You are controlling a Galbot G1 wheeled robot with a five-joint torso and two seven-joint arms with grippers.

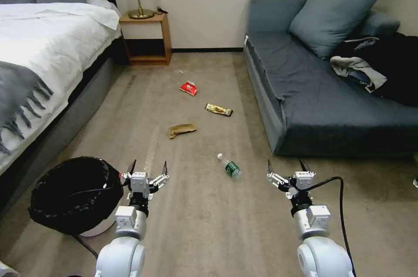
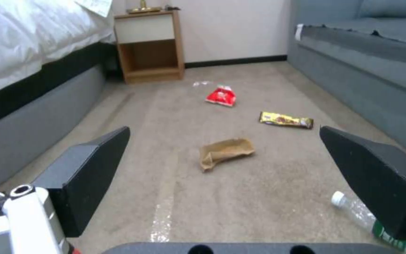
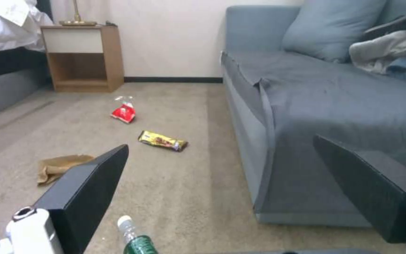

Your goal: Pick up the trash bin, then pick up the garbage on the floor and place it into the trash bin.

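The trash bin [image 1: 72, 196], white with a crinkly black bag over its rim, stands on the carpet at the near left. Just to its right, apart from it, my left gripper [image 1: 148, 166] is open and empty. My right gripper [image 1: 286, 164] hangs open and empty at the near right. The garbage lies on the floor ahead: a red snack packet [image 1: 189, 88], a gold-yellow bar wrapper [image 1: 218, 109], a crumpled brown paper piece [image 1: 181, 129], and a clear bottle with a green label [image 1: 229, 165] between the two grippers. In the left wrist view the brown paper [image 2: 225, 151] lies straight ahead.
A bed [image 1: 48, 50] runs along the left and a grey sofa [image 1: 331, 98] along the right, with a heap of clothes [image 1: 374, 65] on it. A wooden nightstand [image 1: 146, 37] with a lamp stands at the back wall. Open carpet lies between bed and sofa.
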